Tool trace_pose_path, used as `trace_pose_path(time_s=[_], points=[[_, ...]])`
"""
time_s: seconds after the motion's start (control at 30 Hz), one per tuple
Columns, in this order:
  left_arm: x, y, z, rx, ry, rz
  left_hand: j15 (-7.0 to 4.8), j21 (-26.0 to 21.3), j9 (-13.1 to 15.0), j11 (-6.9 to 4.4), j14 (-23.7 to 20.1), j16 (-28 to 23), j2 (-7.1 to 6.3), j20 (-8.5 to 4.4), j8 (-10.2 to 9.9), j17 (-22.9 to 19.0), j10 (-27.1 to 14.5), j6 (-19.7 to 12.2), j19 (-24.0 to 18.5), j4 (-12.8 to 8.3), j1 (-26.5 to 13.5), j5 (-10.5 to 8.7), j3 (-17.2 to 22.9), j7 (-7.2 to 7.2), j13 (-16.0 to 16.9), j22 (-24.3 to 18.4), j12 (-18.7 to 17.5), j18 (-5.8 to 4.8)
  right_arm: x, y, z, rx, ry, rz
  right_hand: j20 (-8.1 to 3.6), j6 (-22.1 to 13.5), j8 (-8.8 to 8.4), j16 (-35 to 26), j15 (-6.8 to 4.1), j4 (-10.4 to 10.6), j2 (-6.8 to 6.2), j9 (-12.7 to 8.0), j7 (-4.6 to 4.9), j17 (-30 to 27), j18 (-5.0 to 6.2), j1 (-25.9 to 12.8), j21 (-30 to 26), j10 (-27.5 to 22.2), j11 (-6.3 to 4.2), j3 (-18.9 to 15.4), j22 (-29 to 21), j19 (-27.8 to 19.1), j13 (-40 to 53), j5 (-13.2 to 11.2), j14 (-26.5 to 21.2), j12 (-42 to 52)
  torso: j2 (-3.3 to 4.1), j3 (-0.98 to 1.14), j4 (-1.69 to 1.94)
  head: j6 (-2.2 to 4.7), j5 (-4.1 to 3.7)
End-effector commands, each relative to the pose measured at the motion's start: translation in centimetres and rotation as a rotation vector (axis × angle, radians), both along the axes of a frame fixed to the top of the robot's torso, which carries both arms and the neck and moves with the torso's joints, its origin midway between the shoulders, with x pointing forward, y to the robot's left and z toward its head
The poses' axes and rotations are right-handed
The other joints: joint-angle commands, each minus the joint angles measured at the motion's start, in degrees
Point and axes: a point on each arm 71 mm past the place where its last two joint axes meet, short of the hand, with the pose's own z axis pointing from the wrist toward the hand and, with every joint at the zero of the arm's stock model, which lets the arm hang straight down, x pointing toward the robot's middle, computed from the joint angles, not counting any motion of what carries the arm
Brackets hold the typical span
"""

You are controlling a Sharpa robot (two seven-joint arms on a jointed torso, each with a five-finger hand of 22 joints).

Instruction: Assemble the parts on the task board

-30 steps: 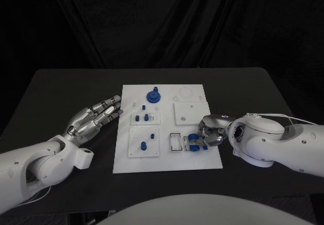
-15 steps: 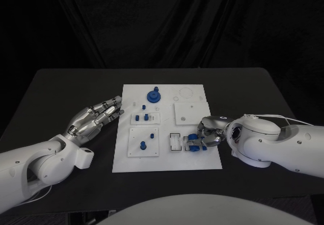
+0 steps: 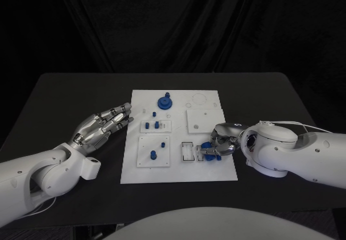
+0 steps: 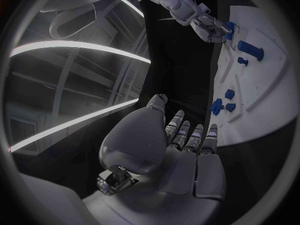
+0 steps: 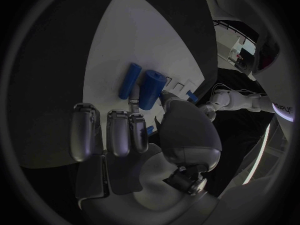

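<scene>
Over the last second my right hand [image 3: 223,142] has barely shifted, fingers still curled on a blue peg [image 5: 150,89] at the white board's [image 3: 216,170] near right slots, not yet seated, while my left hand [image 3: 101,127] hovers open beside the board

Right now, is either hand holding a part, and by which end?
Left hand holds nothing. Right hand has its fingers at blue parts on the board; a grip cannot be told.

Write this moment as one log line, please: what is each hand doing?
left hand: open, beside white task board | right hand: fingers at blue cylindrical parts, grip unclear
</scene>
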Motion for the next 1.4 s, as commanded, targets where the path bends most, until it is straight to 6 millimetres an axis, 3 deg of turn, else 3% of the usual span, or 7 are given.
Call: trace_pose_path(time_s=[0.03,0.3,0.37,0.67,0.9,1.13,1.4], points=[[-0.1,-0.1,0.3,-0.042,-0.032,-0.005,0.35,0.1,0.0,0.44,-0.1,0.3,0.09,0.30,0.4,0.1,-0.1,0.3,0.1,-0.4,0.5,0.39,0.0,0.03,0.1,0.1,0.4,0.00,-0.3,-0.4,-0.9,-0.030,0.069,-0.030,0.45,0.2,-2.36,-0.3,0.27,-1.0,0.40,-3.9,0.15,6.2,-0.31,4.0,-0.3,6.1,0.34,1.2,12.0,2.8,15.1,3.0,4.2,0.2,0.01,0.00,0.00,-0.01,0.04],[-0.1,-0.1,0.3,-0.042,-0.030,-0.007,0.35,0.1,0.1,0.51,-0.1,0.3,0.11,0.30,0.4,0.1,-0.1,0.4,0.1,-0.5,0.5,0.41,0.1,0.08,0.1,0.1,0.5,-0.01,-0.3,-0.6,-1.2,0.066,0.132,-0.096,0.14,1.5,-1.80,0.1,-0.14,-4.0,0.35,-3.4,-0.50,6.9,-0.44,9.8,0.4,6.1,-0.21,3.5,12.2,3.0,15.1,11.0,4.4,0.2,0.02,-0.01,0.01,-0.01,0.17],[-0.1,-0.1,0.3,-0.042,-0.029,-0.008,0.35,0.1,0.1,0.51,-0.1,0.3,0.11,0.30,0.4,0.1,-0.1,0.4,0.1,-0.5,0.5,0.41,0.1,0.08,0.1,0.1,0.5,-0.01,-0.3,-0.7,-1.1,0.098,0.138,-0.117,-0.04,1.7,-1.17,0.1,-0.33,-4.8,0.27,-2.8,-0.73,6.9,-0.45,10.8,0.4,6.1,-0.42,4.1,12.2,3.0,15.1,14.0,4.4,0.2,0.02,-0.01,0.01,-0.01,0.24],[-0.1,0.0,0.3,-0.042,-0.026,-0.010,0.36,0.1,0.1,0.63,-0.1,0.4,0.15,0.31,0.4,0.1,-0.1,0.4,0.2,-0.5,0.6,0.45,0.1,0.16,0.1,0.1,0.6,-0.01,-0.5,-1.2,-0.6,0.276,0.142,-0.231,-0.47,1.8,1.36,0.2,-0.78,-5.4,-0.29,-0.3,-1.37,7.1,-0.40,10.7,0.3,6.1,-0.98,5.0,12.1,2.9,15.1,19.8,4.4,0.2,0.02,0.00,0.03,-0.01,0.35],[-0.1,-0.1,0.2,-0.041,-0.022,-0.013,0.40,0.1,0.1,0.75,0.0,0.5,0.24,0.34,0.4,0.1,-0.1,0.4,0.2,-0.6,0.6,0.46,0.2,0.27,0.1,0.2,0.7,-0.02,-0.9,-1.6,0.3,0.410,0.101,-0.309,-0.61,1.6,2.15,-0.2,-0.91,-4.7,-0.39,0.6,-1.47,6.2,-0.27,9.6,-0.2,6.1,-1.11,5.1,11.9,2.7,15.1,20.5,4.2,0.2,-0.03,0.00,-0.01,-0.01,0.41],[-0.1,-0.2,0.2,-0.040,-0.019,-0.016,0.45,0.1,0.1,0.80,0.0,0.6,0.29,0.35,0.4,0.1,-0.1,0.5,0.2,-0.6,0.6,0.46,0.3,0.31,0.1,0.2,0.7,-0.03,-0.9,-1.3,1.0,0.469,0.085,-0.328,-0.70,1.3,2.55,-0.5,-0.97,-3.5,-0.34,1.3,-1.50,5.7,-0.21,8.1,-0.5,6.1,-1.16,5.0,11.8,2.7,15.1,19.7,4.2,0.2,0.00,-0.01,0.00,-0.01,0.33],[-0.1,-0.2,0.1,-0.039,-0.016,-0.017,0.63,0.2,0.0,0.87,0.1,0.9,0.36,0.39,0.5,0.2,-0.1,0.4,0.3,-0.6,0.6,0.41,0.3,0.38,0.1,0.3,0.8,-0.08,-1.1,-0.2,0.9,0.469,0.122,-0.299,-0.63,0.4,2.16,-1.0,-0.85,-2.3,-0.45,1.4,-1.26,4.8,-0.07,7.0,-1.1,6.1,-0.97,4.8,11.6,2.4,15.1,16.8,4.0,0.2,0.04,0.00,0.02,-0.01,0.33]])
